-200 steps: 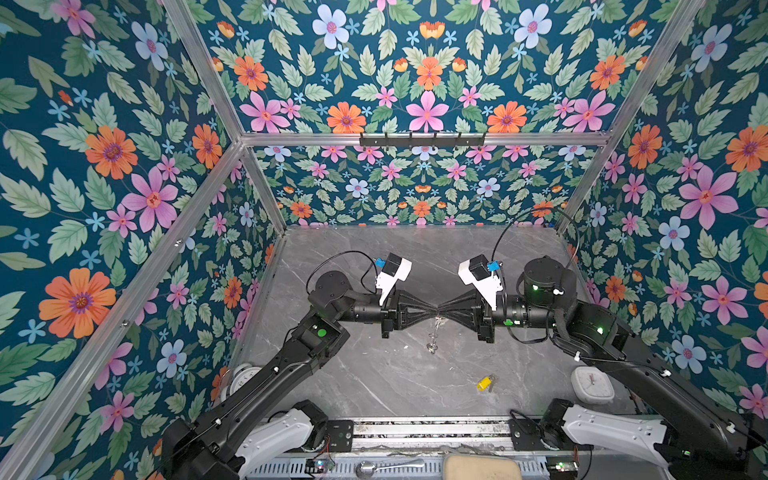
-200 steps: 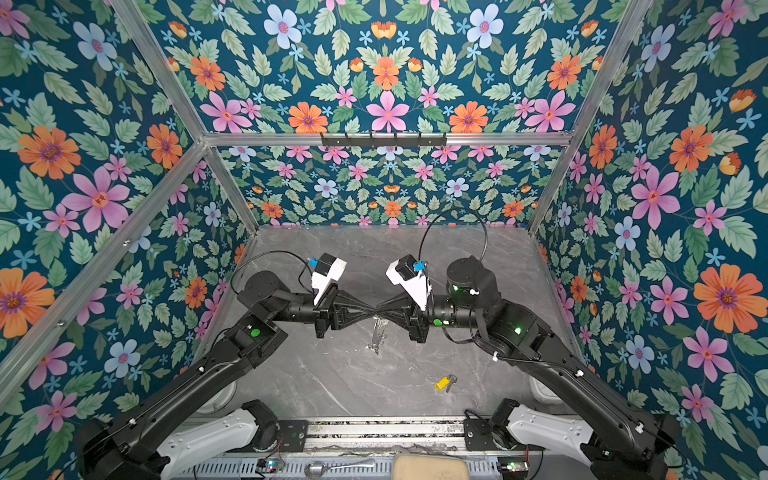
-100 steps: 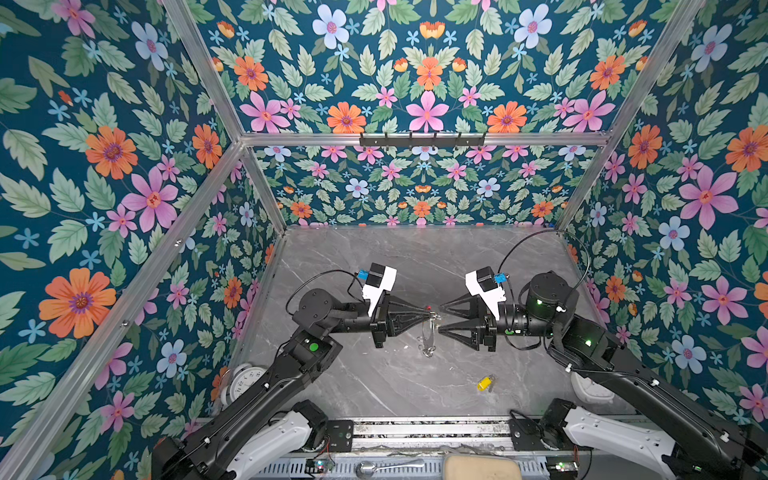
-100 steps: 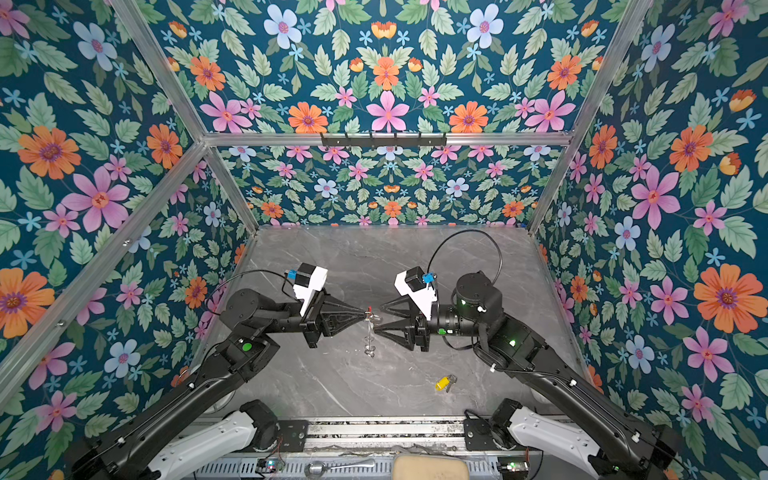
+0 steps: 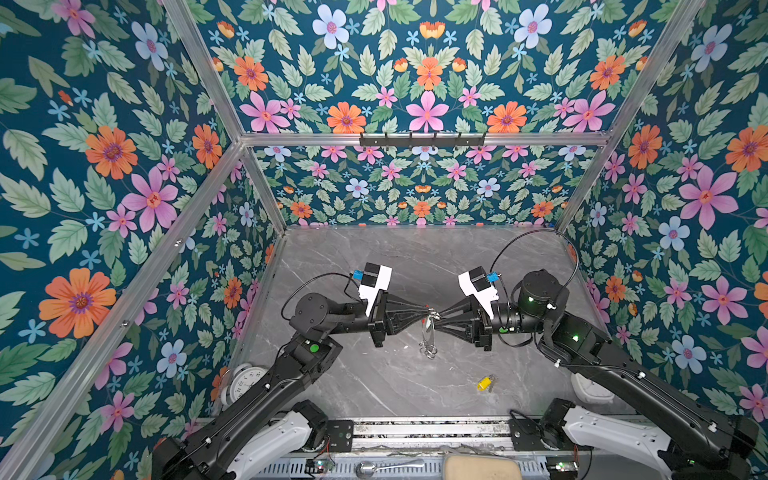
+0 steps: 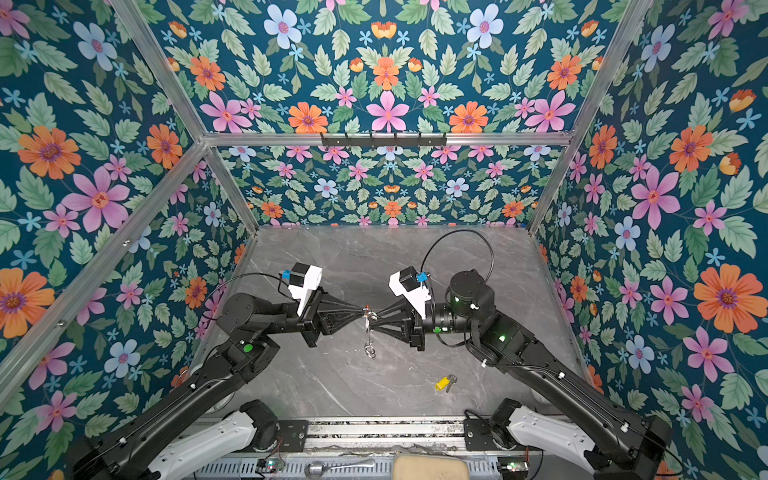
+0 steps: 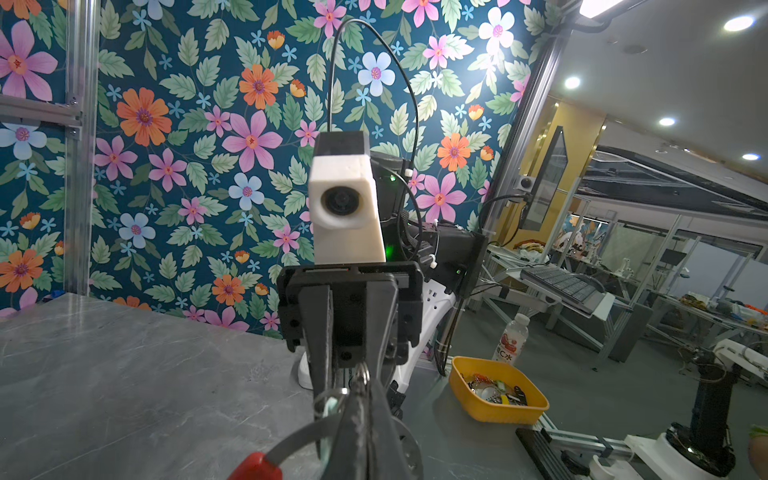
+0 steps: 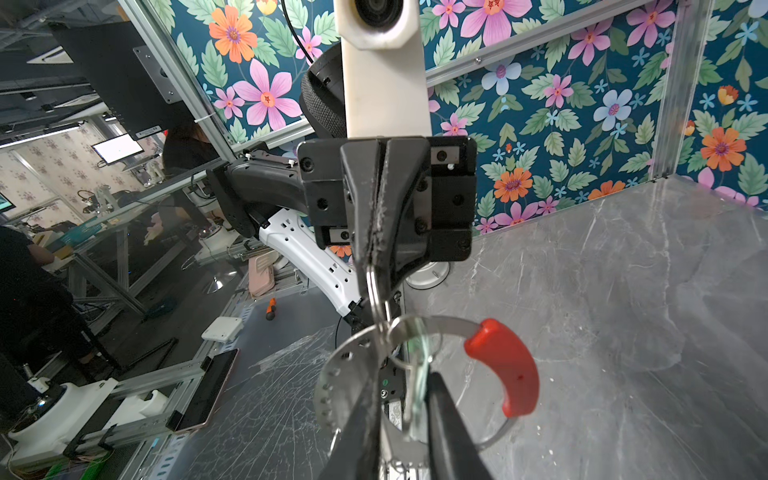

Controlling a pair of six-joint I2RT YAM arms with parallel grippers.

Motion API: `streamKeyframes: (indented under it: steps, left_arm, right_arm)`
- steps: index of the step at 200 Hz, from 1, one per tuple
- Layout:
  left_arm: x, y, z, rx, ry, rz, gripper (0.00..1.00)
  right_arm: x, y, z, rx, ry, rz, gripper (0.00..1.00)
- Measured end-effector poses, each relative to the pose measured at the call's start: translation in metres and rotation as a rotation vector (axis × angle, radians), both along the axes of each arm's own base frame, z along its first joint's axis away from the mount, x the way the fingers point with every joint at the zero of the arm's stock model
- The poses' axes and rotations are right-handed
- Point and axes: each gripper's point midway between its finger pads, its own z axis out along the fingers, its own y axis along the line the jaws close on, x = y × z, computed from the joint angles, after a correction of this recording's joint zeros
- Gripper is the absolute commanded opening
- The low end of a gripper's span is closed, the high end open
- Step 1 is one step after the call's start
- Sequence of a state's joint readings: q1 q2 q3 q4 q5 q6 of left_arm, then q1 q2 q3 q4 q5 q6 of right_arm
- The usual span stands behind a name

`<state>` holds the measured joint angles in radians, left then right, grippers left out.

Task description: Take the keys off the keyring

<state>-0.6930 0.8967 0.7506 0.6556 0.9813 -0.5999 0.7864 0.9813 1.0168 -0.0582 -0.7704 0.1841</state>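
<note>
The keyring hangs above the table's middle, a grey hoop with a red sleeve. My left gripper is shut on a small split ring linked to the hoop. My right gripper meets it tip to tip. Its jaws are drawn in around the key with the mint tag; the tag lies against one finger. The yellow-tagged key lies loose on the table, front right.
A white clock sits at the front left by the left arm and a white object under the right arm. A spoon and a beige pad lie on the front rail. Flowered walls close three sides.
Half a second ago the grippers stood apart, the right one open. The right gripper has moved back in and narrowed its jaws round the mint-tagged key. The left one kept hold of the ring.
</note>
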Motion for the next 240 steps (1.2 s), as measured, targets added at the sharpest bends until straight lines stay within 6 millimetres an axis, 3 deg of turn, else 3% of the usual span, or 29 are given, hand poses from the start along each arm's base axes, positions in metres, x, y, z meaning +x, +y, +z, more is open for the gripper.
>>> streamKeyframes:
  steps: [6,100,166,235,240]
  left_arm:
    - [0.0,0.0,0.0,-0.002,-0.001,0.001,0.0]
    - [0.004,0.009,0.002,-0.108,-0.031,0.07,0.0]
    - [0.005,0.013,0.002,-0.183,-0.03,0.065,0.0]
    - [0.003,0.017,0.004,-0.207,-0.03,0.071,0.0]
    - [0.003,0.018,0.004,-0.208,-0.031,0.073,0.0]
  right_arm:
    - [0.001,0.0,0.0,0.0,0.0,-0.001,0.0]
    - [0.0,0.013,0.005,-0.005,0.023,0.032,0.0]
    - [0.0,0.026,-0.005,-0.027,0.048,0.069,0.0]
    - [-0.003,0.022,-0.005,-0.023,0.043,0.058,0.0]
    - [-0.003,0.021,-0.005,-0.023,0.042,0.056,0.06]
